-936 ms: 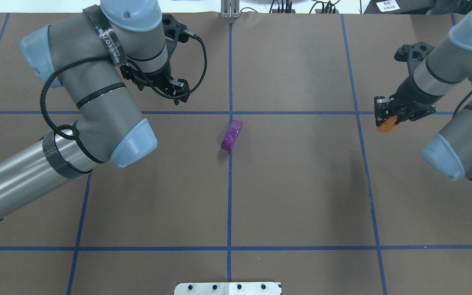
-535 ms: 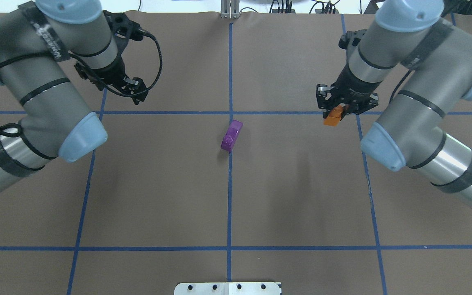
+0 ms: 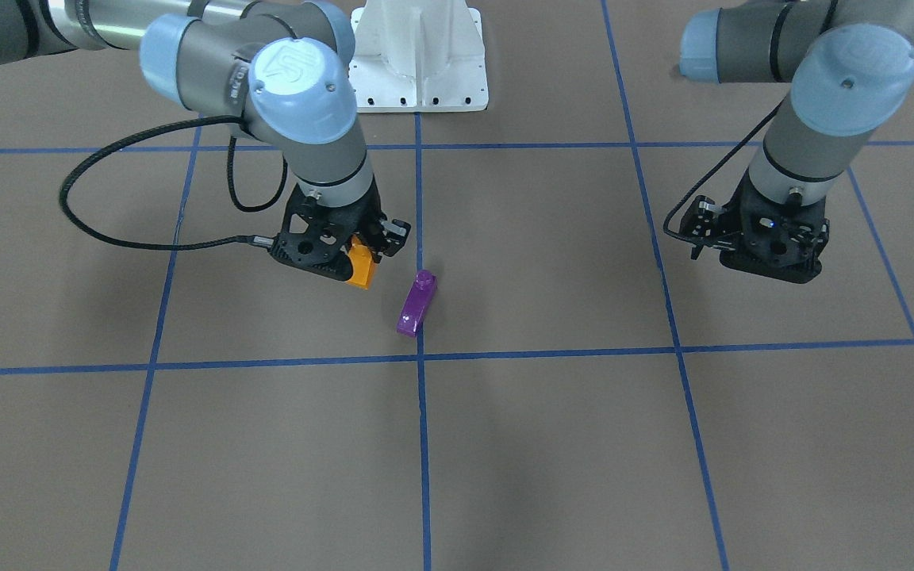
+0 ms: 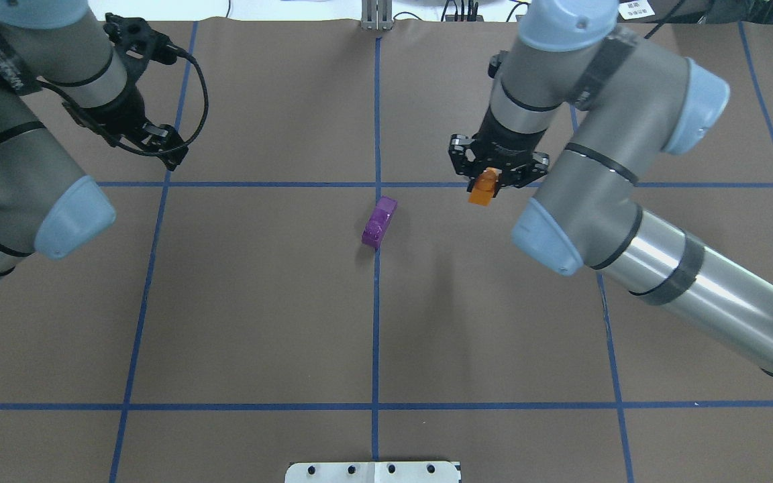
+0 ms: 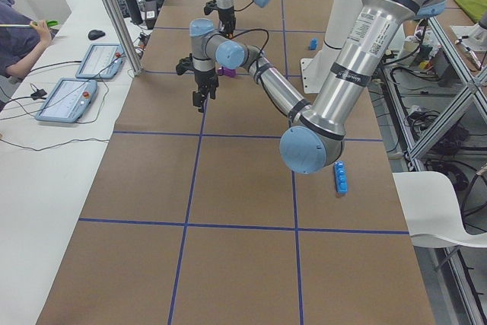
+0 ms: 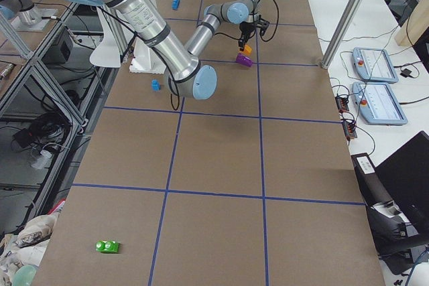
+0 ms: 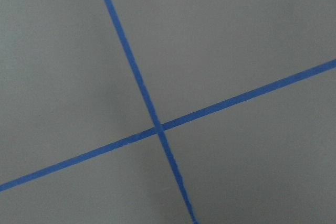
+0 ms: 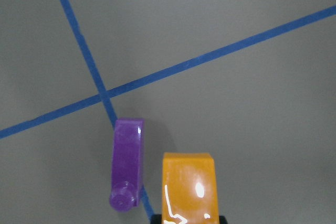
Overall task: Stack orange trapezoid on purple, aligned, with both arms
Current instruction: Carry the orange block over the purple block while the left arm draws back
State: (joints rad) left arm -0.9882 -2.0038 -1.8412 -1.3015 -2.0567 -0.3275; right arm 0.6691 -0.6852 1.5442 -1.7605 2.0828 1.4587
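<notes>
While right gripper (image 4: 492, 182) clamps orange trapezoid (image 4: 482, 190) above table (image 4: 259, 308), near tape cross (image 4: 378, 184), purple (image 4: 379, 221) lies just beside same cross. Left gripper (image 4: 165, 147) well apart from cross; jaws wide open.

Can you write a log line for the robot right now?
right end effector: shut on orange trapezoid, lifted, near purple | left end effector: away from both | stack: not yet done
</notes>
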